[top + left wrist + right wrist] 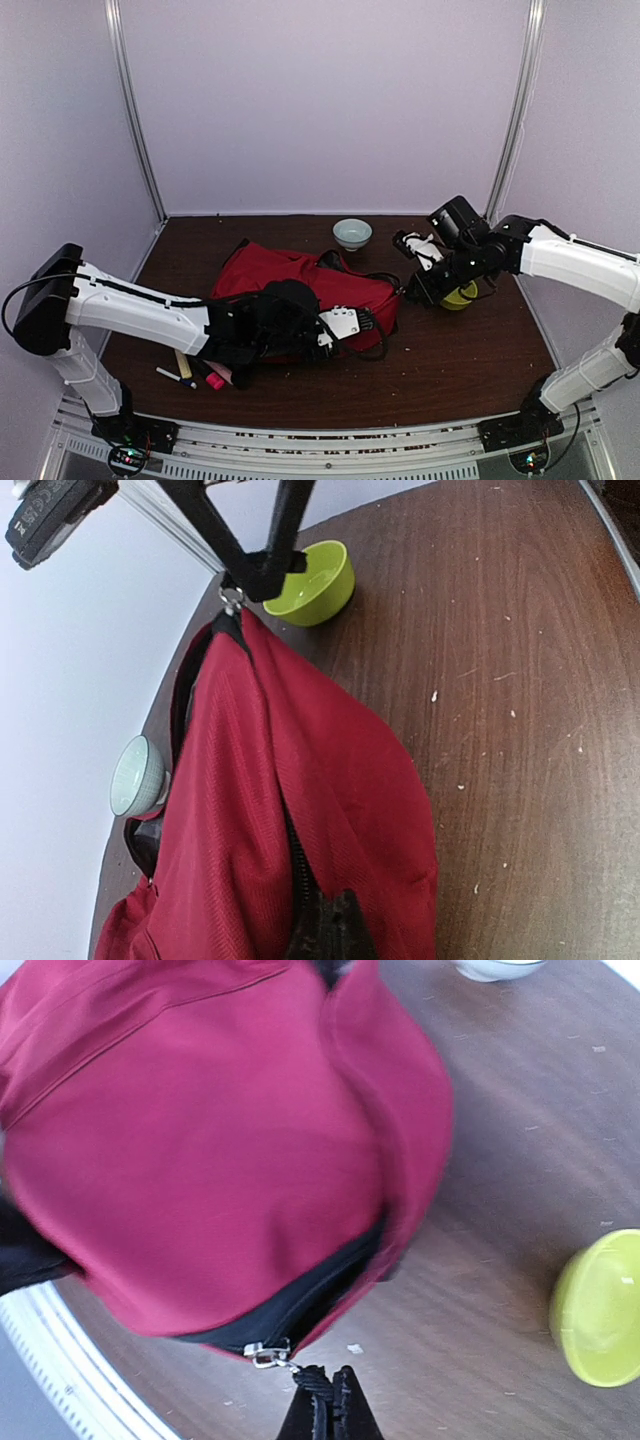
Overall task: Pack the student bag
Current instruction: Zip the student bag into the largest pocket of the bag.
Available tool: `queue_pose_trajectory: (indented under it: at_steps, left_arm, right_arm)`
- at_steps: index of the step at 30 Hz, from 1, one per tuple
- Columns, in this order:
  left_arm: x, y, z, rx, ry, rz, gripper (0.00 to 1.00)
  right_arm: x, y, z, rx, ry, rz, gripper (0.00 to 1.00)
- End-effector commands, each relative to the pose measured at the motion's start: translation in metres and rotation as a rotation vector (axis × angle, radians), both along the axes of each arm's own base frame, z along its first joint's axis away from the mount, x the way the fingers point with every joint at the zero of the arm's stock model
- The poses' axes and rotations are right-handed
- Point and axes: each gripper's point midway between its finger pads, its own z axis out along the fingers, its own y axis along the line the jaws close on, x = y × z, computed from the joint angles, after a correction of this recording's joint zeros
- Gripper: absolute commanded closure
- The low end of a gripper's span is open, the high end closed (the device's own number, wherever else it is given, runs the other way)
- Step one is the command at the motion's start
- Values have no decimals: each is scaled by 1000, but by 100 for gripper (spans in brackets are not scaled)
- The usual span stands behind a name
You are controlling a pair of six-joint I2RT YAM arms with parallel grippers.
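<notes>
Enclosing everything were plain pale lilac walls, joined at the back corners by two slim metal posts. Below them was a dark brown wooden table, its surface dotted with small white specks, and a perforated metal rail ran along its near edge. The student bag lay in the middle of the table, slightly to the left, with the red fabric bulging and the black zipper line facing the right side. The left arm reached across the bag from the front left. The left gripper was fully closed, with its tips at the zipper seam; if something was pinched between them, the views did not tell. From the right side, the right gripper was also closed, and it held the zipper pull at the right end of the bag. A lime green bowl stood on the table just beside this gripper. A pale bluish bowl stood near the back wall, close behind the bag. At the front left, partly under the left arm, lay a wooden stick, a pink highlighter and a white pen.
</notes>
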Motion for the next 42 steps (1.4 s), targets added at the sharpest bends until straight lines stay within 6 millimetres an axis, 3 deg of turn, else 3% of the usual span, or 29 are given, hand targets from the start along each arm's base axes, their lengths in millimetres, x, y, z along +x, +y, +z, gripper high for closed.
queue_pose_trajectory:
  at_steps: [1, 8, 15, 20, 23, 27, 28, 30, 31, 32, 34, 37, 40, 42]
  left_arm:
    - [-14, 49, -52, 227, 105, 49, 100]
    - [-27, 69, -44, 189, 135, 44, 100]
    - [-55, 80, -40, 216, 160, -38, 100]
    - [-57, 89, -35, 205, 155, -21, 100]
    - [-59, 90, -25, 159, 157, -25, 100]
    - [-56, 87, -13, 108, 164, -1, 100]
    - [-53, 86, -8, 88, 170, 28, 94]
    - [-61, 83, 1, 35, 220, 12, 56]
    - [-69, 82, 6, 3, 256, -22, 45]
    - [-78, 82, 12, -29, 295, -52, 39]
    - [-88, 90, 24, -83, 358, -60, 37]
    - [-81, 115, 23, -107, 455, 88, 43]
    - [-72, 146, 3, -108, 659, 262, 49]
    - [-53, 175, -20, -123, 772, 461, 55]
  right_arm:
    - [55, -64, 27, -214, -175, -251, 100]
    - [77, -64, 27, -229, -160, -255, 100]
    - [126, -64, 33, -210, -180, -308, 100]
    - [162, -75, 29, -228, -183, -373, 100]
    - [172, -73, 31, -215, -188, -376, 100]
    - [152, -34, 22, -51, -113, -257, 100]
    - [142, -23, 17, -7, -87, -224, 100]
    - [119, -9, 6, 90, -34, -171, 100]
    - [111, -6, 1, 125, -15, -159, 100]
    - [105, -6, -3, 140, -5, -160, 100]
    - [97, -10, -12, 142, 8, -176, 100]
    - [86, -11, -27, 161, 35, -182, 100]
    - [76, -6, -38, 179, 62, -171, 100]
    - [71, -2, -45, 173, 76, -156, 100]
